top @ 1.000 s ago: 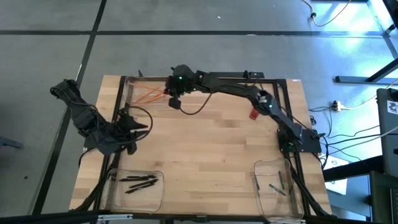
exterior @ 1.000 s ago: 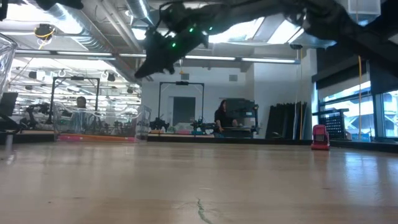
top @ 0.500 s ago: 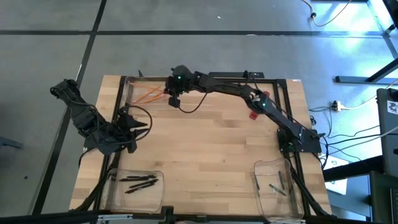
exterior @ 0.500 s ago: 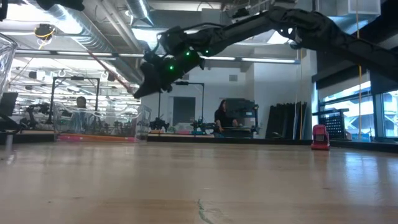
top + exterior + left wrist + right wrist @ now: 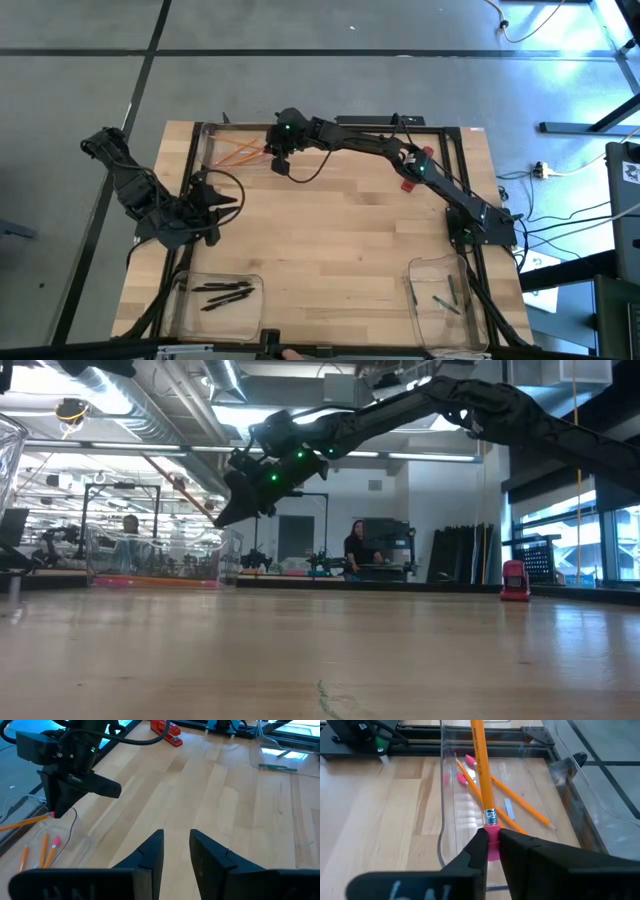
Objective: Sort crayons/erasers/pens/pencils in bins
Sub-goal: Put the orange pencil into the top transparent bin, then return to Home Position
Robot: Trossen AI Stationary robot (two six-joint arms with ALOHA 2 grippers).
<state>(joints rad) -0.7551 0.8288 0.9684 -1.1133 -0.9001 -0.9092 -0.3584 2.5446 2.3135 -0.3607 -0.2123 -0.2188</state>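
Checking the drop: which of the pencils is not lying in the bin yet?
The pencil gripped by its pink eraser end in the right gripper, held above the bin; the other pencils lie on its floor.

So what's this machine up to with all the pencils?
It is sorting stationery into clear bins. The right gripper is pinching a pencil by its pink eraser end, holding it over the far bin, where other pencils already lie. The left gripper waits open near the table's left edge. The pens lie in a near bin.
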